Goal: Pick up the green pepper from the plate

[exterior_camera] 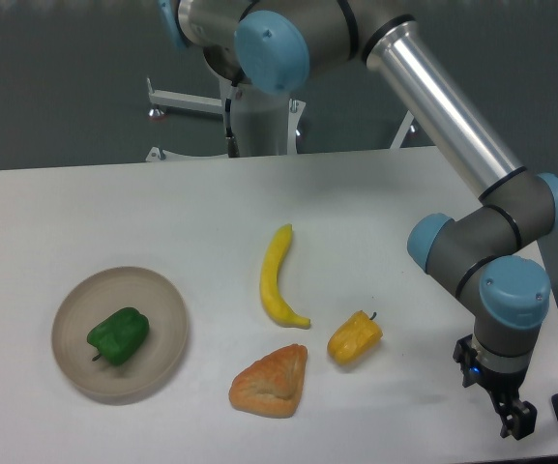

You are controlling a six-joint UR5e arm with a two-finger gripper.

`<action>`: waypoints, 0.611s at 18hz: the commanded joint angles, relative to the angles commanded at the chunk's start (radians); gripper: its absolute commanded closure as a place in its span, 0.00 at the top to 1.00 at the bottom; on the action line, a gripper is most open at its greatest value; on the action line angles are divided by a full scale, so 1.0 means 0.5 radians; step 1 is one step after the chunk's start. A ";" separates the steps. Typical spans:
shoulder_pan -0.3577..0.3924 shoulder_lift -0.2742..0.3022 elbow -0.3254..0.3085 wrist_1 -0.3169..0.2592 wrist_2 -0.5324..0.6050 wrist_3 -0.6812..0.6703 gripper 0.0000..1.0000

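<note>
1. Nearest you, at the bench's front right corner, the pincer (515,422) hangs from the arm's wrist, pointing down. Its dark fingers are small at this view, but you can tell they are apart. It holds nothing and is well apart from the target.

2. Front centre: a croissant (271,381), flaky, golden-brown and roughly triangular, lies just beside a yellow-orange pepper (354,337), which is glossy and blocky with a short stem.

3. Front left: the green pepper (118,335) rests on its side inside the plate (167,309), at the dish's centre. Its skin is smooth and glossy, its body lobed. The plate is round, shallow and matte beige-grey, with a raised rim.

4. Mid-bench: a banana (279,278), long, curved and smooth yellow, lies between the plate and the arm.

5. Far: the matte white bench (114,213) runs back to the arm's base.

6. Risks, as judged from here: your traverse crosses the croissant, the yellow-orange pepper and the banana, so a low pass could knock them. The similar-sized yellow-orange pepper lies closer and could be mistaken for the target. The green pepper's slick, rounded skin could slip from an off-centre grip, and a steep descent could strike the plate's rim and shift the dish.
</note>
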 joint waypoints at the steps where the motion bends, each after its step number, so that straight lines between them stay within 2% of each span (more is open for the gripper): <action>1: 0.000 0.000 -0.006 0.000 0.003 -0.003 1.00; 7: -0.021 0.070 -0.086 -0.003 -0.006 -0.095 1.00; 11: -0.083 0.199 -0.242 -0.006 -0.015 -0.248 1.00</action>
